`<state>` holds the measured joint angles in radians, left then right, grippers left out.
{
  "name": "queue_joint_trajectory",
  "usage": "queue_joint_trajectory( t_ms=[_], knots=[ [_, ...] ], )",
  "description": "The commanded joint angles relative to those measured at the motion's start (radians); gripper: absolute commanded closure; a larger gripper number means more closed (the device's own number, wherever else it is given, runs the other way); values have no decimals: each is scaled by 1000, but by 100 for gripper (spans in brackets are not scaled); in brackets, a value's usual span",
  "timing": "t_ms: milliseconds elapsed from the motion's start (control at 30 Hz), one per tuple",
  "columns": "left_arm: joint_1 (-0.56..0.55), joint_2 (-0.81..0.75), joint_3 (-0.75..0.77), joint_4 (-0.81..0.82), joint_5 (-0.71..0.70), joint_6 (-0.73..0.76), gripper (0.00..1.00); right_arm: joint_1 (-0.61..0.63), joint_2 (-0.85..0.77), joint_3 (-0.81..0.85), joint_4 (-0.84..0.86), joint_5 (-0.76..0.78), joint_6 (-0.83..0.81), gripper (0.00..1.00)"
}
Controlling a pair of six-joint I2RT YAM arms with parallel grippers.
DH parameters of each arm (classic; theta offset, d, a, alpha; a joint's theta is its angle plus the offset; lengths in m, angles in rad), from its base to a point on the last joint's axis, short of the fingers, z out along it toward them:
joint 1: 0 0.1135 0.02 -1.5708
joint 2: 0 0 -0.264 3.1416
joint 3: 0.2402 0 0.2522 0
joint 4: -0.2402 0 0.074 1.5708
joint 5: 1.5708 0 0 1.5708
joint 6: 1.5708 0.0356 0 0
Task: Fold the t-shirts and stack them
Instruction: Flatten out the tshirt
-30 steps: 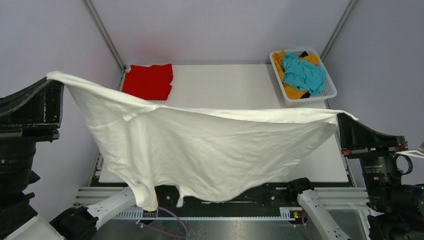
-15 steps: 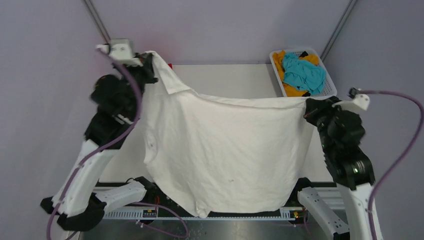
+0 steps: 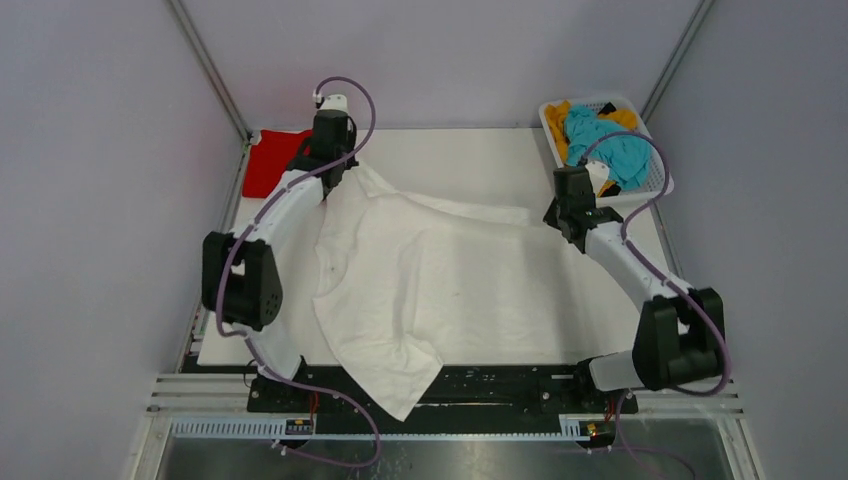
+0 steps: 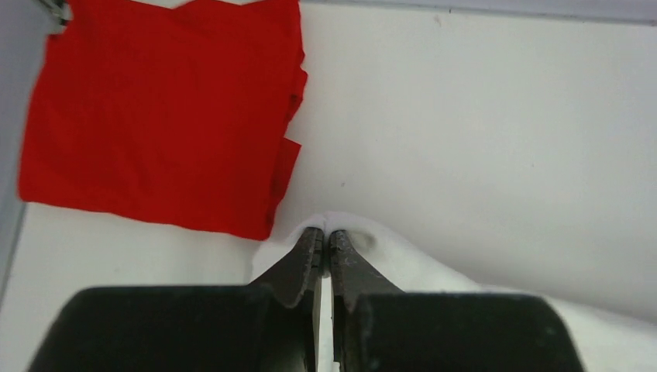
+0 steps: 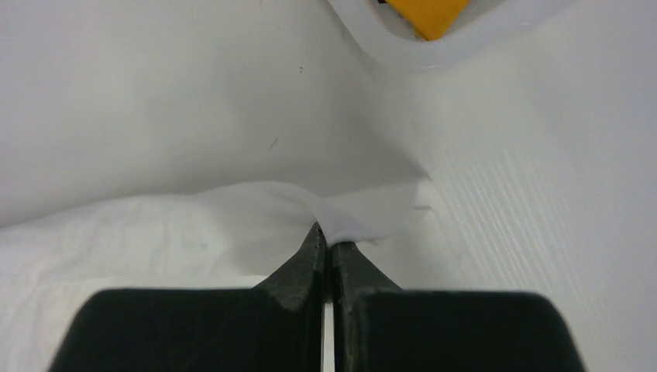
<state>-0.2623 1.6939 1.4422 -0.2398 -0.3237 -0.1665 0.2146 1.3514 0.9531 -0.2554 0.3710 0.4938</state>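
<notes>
Top external view: white t-shirt [image 3: 440,290] being spread on the table [image 3: 480,160] on the near side of both grippers, with its nearest part hanging over the table's front edge by the arm bases. The left gripper [image 4: 325,232] is clenched on a pinch of the shirt's far-left corner. A folded red t-shirt [image 4: 163,116] lies just ahead and to the left of its tips, close beside the white cloth. The right gripper [image 5: 325,231] is clamped on the far-right corner. Ahead and to its right is the rim of the basket [image 5: 403,54], which holds the teal t-shirt [image 3: 605,145] and the orange-yellow t-shirt [image 3: 560,115].

Both arms reach far forward and low, elbows raised near the front edge and forearms running down either side of the shirt, wrists tipped toward the table.

The step appears to be laying the shirt flat for folding. It is probably best done with the edge between the two grips drawn taut and set fully down before letting go, the left corner kept off the red shirt, and the overhanging part brought onto the table
</notes>
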Motion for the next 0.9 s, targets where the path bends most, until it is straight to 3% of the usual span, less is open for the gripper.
queue_joint_trajectory(
  t_ms=[0, 133, 433, 667, 733, 800, 867],
  knots=[
    [3, 95, 143, 69, 89, -81, 100, -17, 122, 113, 106, -6, -5, 100],
    [4, 179, 201, 94, 136, -107, 100, -21, 209, 168, 132, -5, -1, 100],
    [13, 346, 329, 81, 46, -137, 100, -25, 303, 259, 151, 31, -11, 100],
    [42, 521, 525, 62, 102, -193, 94, -44, 381, 348, 133, 66, -17, 96],
    [49, 577, 595, 49, 98, -210, 86, -48, 421, 398, 114, 79, -26, 92],
    [58, 640, 683, 11, 104, -227, 72, -50, 465, 466, 62, 86, -41, 86],
    [70, 693, 785, -67, 125, -240, 43, -50, 499, 536, -6, 85, -54, 60]
  ],
)
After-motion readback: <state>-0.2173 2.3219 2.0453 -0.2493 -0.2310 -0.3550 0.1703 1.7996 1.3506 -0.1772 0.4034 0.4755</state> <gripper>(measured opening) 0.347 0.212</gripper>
